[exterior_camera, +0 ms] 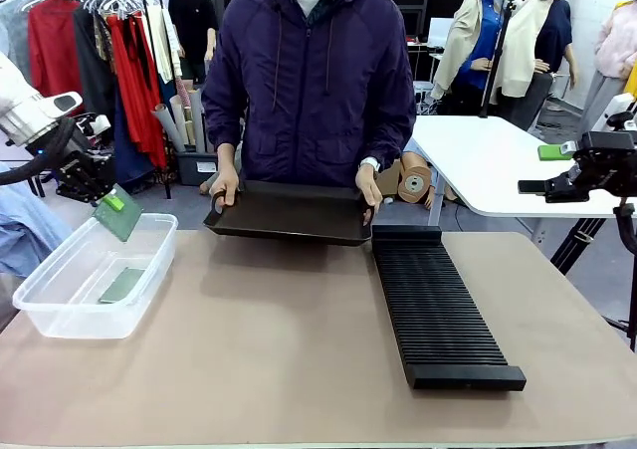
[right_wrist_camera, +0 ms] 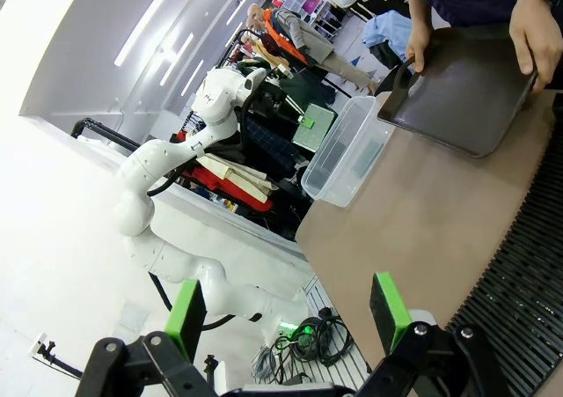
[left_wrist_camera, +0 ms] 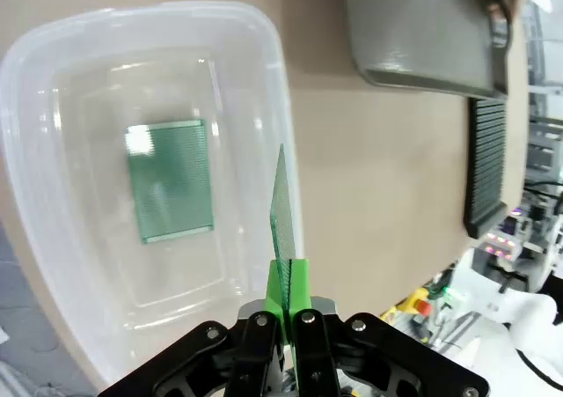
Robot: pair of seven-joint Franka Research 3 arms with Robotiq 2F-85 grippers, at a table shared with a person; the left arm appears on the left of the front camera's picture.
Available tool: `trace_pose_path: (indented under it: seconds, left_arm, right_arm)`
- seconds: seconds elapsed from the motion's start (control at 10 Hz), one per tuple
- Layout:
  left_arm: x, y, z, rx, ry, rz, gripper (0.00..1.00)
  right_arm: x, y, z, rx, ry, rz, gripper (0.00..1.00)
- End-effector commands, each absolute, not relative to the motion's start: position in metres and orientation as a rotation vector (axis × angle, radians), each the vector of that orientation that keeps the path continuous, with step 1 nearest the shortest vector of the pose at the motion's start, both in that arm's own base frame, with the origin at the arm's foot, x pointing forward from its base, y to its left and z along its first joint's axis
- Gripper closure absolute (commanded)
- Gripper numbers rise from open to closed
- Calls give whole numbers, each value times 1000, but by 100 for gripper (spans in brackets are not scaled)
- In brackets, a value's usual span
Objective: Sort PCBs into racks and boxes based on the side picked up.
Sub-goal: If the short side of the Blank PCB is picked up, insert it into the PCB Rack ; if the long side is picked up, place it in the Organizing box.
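One thin green rectangular PCB already lies flat on the floor of the clear plastic rectangular box, which sits at the left edge of the counter. I have a second green PCB pinched on edge in my left claw, the green pads clamped tight on its upper edge. It hangs tilted over the box, so I judge this one is about to be dropped in with the first.

My right claw stands wide with nothing between its pads, parked off the right edge of the counter, well apart from everything.

Nothing that I can see stands in the long black ribbed rack, which runs from near the middle of the far edge toward the near right part of the counter; its slots look bare from the front, though the angle is shallow.

At the far edge the person's hands grip the shallow black rectangular tray by its two ends, lifted slightly and tipped. I cannot tell whether any boards remain in it.

My reading: box side underway, two boards accounted for, rack side not yet started. How many boards are left depends on that tray.
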State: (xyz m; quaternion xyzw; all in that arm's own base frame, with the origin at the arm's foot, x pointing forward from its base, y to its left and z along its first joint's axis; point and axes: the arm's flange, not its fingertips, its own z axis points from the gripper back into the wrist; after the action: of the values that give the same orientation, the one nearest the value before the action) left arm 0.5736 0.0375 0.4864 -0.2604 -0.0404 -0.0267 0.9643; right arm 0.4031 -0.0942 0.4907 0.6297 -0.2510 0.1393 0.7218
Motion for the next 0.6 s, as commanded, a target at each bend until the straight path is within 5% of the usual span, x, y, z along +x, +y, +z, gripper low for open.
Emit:
trace_pose_path:
  seconds: [0.0, 0.5]
  left_arm:
    - [576, 34, 483, -478, -59, -75, 100]
    - [592, 25, 441, -410, -13, -119, 100]
  right_arm:
    - [403, -94, 493, 1396, -563, 315, 0]
    - [403, -94, 493, 1396, -563, 315, 0]
